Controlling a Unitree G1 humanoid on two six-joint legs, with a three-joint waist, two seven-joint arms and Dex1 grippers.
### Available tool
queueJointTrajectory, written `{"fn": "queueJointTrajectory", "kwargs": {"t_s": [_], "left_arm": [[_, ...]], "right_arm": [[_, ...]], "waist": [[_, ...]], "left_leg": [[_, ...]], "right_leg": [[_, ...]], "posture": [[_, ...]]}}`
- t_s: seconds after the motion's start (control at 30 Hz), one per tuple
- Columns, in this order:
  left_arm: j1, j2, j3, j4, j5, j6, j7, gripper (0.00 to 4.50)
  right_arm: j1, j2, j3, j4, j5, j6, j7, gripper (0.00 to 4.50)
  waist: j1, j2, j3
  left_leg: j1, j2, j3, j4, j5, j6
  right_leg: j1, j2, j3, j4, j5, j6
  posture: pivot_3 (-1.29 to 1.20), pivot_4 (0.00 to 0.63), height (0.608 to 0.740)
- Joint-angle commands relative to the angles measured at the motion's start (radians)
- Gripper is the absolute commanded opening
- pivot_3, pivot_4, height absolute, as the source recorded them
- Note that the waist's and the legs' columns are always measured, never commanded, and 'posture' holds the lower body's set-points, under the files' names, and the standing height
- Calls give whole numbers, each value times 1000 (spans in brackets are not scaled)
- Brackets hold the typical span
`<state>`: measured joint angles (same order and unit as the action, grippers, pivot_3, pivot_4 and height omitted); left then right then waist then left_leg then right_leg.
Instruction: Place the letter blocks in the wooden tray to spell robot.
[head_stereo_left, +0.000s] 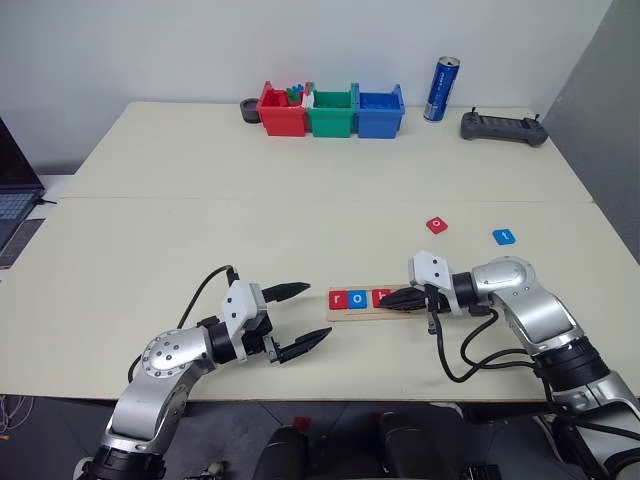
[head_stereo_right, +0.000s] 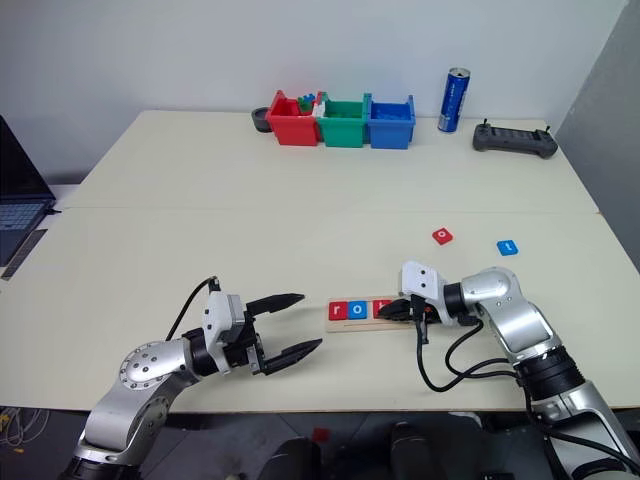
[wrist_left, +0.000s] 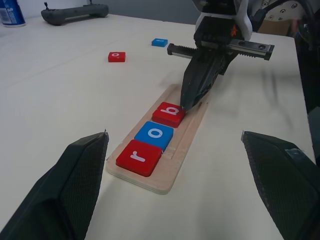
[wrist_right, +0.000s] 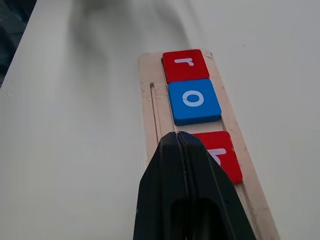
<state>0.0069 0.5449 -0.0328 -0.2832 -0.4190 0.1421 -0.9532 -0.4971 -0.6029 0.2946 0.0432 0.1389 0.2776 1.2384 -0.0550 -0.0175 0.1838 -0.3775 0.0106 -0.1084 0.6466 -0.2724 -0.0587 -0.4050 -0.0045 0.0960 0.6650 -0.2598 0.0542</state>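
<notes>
The wooden tray (head_stereo_left: 352, 311) lies near the table's front edge, between my two grippers. Three letter blocks sit on it in a row: a red r (head_stereo_left: 337, 298), a blue o (head_stereo_left: 359, 298) and a red b (head_stereo_left: 380, 297). My right gripper (head_stereo_left: 392, 300) is shut with nothing between its fingers. Its tip rests on the tray against the edge of the b (wrist_left: 169, 114). My left gripper (head_stereo_left: 315, 312) stands open just left of the tray and holds nothing. Two loose blocks lie farther back on the right, a red o (head_stereo_left: 437, 225) and a blue one (head_stereo_left: 504, 236).
Red (head_stereo_left: 282, 112), green (head_stereo_left: 331, 114) and blue (head_stereo_left: 380, 113) bins stand in a row at the table's back. A blue can (head_stereo_left: 441, 88) and a black controller (head_stereo_left: 503, 127) are to their right. A laptop (head_stereo_left: 15, 200) sits off the left edge.
</notes>
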Motion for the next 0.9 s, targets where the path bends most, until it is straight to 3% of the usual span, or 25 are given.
{"fn": "queueJointTrajectory", "kwargs": {"t_s": [0.03,0.37,0.9], "left_arm": [[2,5,7,-30,-11,-7,-4,4500],[-3,3,6,-21,-9,-10,-6,4500],[-1,2,7,-25,-9,-8,0,4500]], "right_arm": [[-3,-12,-20,-29,15,0,-1,35],[-28,-81,-67,39,21,-14,26,35],[-58,-43,-31,118,-48,-88,-6,35]], "waist": [[0,0,0],[0,0,0],[-1,0,0]], "left_leg": [[0,0,0,0,0,0],[0,0,0,0,0,0],[0,0,0,0,0,0]], "right_leg": [[0,0,0,0,0,0],[0,0,0,0,0,0],[0,0,0,0,0,0]], "posture": [[0,150,740],[0,150,740],[0,150,740]]}}
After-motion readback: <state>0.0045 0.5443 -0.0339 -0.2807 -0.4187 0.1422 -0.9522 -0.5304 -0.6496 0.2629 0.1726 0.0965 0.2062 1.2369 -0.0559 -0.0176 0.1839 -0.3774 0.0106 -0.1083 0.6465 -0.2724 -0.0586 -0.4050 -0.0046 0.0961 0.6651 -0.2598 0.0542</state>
